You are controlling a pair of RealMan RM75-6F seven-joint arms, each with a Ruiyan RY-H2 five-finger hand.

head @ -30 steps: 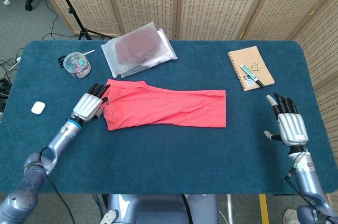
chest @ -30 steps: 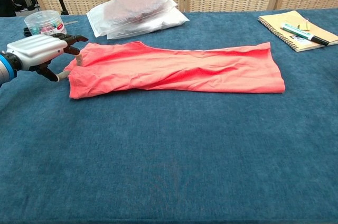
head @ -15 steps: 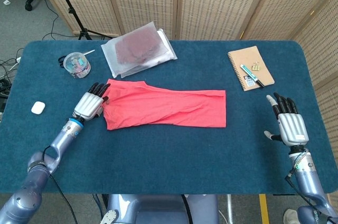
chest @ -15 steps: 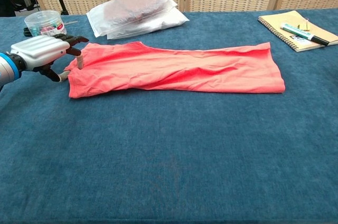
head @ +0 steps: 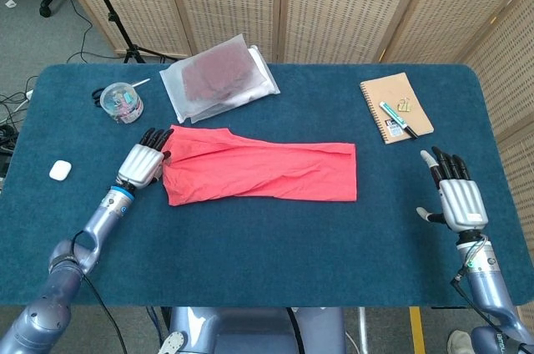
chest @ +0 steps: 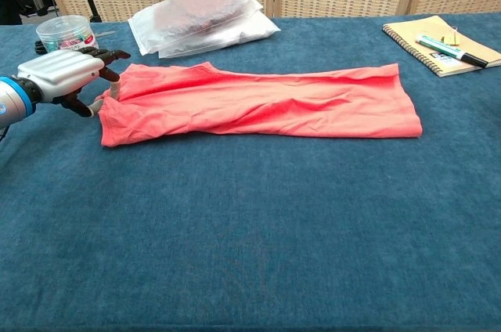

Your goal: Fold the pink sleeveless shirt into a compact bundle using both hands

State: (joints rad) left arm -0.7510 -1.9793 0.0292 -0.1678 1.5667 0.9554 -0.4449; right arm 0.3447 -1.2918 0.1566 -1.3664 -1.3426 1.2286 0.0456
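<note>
The pink shirt (head: 259,172) lies stretched across the middle of the blue counter (head: 267,245), already narrowed into a long band, so the lengthwise fold looks done and pulling the shirt to the left is the step in hand. The left hand (chest: 64,77) sits at the shirt's left end, its fingers (chest: 109,56) loosely curled, tips at the cloth edge; whether they have pinched any fabric, I cannot tell. The right hand (head: 455,194) hovers well apart from the shirt's right end, fingers spread, holding nothing. Next, I judge, the left needs a firm grip on that edge, while the right stays away
</note>
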